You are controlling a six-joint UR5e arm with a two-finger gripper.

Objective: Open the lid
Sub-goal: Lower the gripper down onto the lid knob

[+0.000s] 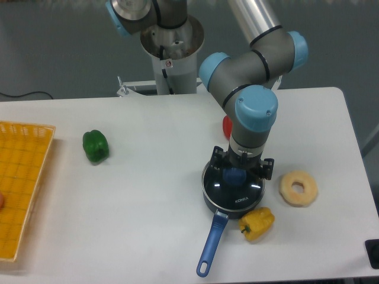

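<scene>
Lid (235,188): round glass, thin metal rim, seated flat on the saucepan; sat right of the worktop's middle, nearer the front edge than the back.
Knob (234,175): blue, at the lid's centre, partly hidden under the gripper body.
Saucepan (232,201): dark body, closed by the lid; blue handle (211,242) ran down and slightly left toward the front edge of the worktop.
Gripper (237,173): hung straight down over the lid, right at the knob. Fingers were visible on either side of the knob, standing wide apart and not pressed onto it.
Arm (254,115): grey links with light-blue joint caps, reached in from the base beyond the back edge and bent down over the saucepan.
Yellow pepper (256,223): lay just right of the handle, close to the saucepan's front-right side; contact could not be judged.
Ring-shaped piece (298,188): pale yellow, like a pineapple slice or doughnut, flat on the worktop right of the saucepan, apart from it.
Green pepper (95,146): alone in the left half of the worktop, well apart from the saucepan.
Red object (227,126): small, mostly hidden behind the arm, behind the saucepan; kind not made out.
Basket (23,183): yellow, latticed, at the left edge of the worktop, cut off by the frame.
Worktop (148,195): white, plain.
</scene>
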